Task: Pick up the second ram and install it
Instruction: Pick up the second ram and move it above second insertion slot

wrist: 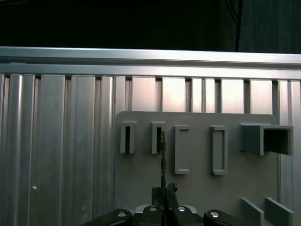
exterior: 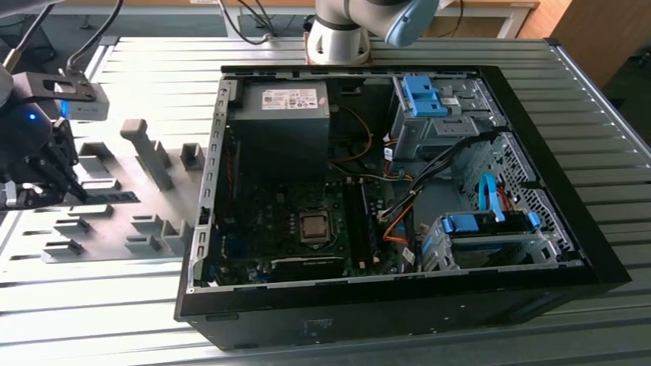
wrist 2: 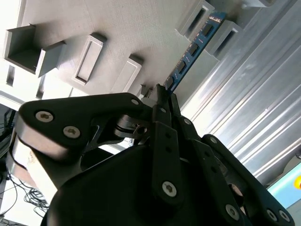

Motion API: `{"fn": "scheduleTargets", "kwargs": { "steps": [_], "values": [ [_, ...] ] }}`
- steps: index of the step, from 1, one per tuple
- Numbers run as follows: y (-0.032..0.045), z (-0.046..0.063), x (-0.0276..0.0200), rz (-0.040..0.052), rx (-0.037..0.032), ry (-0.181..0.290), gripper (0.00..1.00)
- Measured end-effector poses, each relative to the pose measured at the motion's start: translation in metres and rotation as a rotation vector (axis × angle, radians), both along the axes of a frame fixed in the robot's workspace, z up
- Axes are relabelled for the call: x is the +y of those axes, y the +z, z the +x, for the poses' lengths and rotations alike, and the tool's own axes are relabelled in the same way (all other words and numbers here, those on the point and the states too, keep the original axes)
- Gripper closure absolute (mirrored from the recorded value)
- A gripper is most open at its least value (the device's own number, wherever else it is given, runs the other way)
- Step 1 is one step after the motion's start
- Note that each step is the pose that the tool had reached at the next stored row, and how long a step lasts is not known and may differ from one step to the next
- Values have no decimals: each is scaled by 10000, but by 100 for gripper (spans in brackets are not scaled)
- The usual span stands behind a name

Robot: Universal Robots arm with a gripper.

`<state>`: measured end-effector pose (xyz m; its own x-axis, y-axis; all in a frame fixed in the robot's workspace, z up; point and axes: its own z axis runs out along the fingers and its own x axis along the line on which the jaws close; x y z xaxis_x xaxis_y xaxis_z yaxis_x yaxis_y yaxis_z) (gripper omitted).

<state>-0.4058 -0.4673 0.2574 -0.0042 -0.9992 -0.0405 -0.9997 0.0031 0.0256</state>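
Note:
The second ram (wrist 2: 193, 47) is a thin blue-green stick with dark chips. In the exterior view it (exterior: 112, 197) is held above the grey fixture plate (exterior: 122, 213) at the exterior view's left. My gripper (wrist 2: 162, 94) is shut on its near end, fingers pressed to both faces. The stick's far end shows between two grey fixture blocks (wrist 2: 225, 33). In the first wrist view the ram (wrist: 162, 160) shows edge-on, rising from my gripper (wrist: 164, 190) toward a slotted block (wrist: 157, 137). In the exterior view my gripper (exterior: 73, 192) hangs at the frame's left edge.
An open black computer case (exterior: 407, 297) fills the middle of the ribbed metal table (exterior: 569, 84), with long black motherboard slots (exterior: 356, 221) beside the processor socket (exterior: 313, 227). Several grey blocks (exterior: 152, 160) stand on the fixture plate. The arm's base (exterior: 341, 38) is behind the case.

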Motion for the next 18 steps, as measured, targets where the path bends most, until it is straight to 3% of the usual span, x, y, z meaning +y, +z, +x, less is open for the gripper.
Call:
{"fn": "scheduleTargets", "kwargs": {
  "steps": [18],
  "values": [
    [390,0,2,0,-1,-13,86]
  ]
}}
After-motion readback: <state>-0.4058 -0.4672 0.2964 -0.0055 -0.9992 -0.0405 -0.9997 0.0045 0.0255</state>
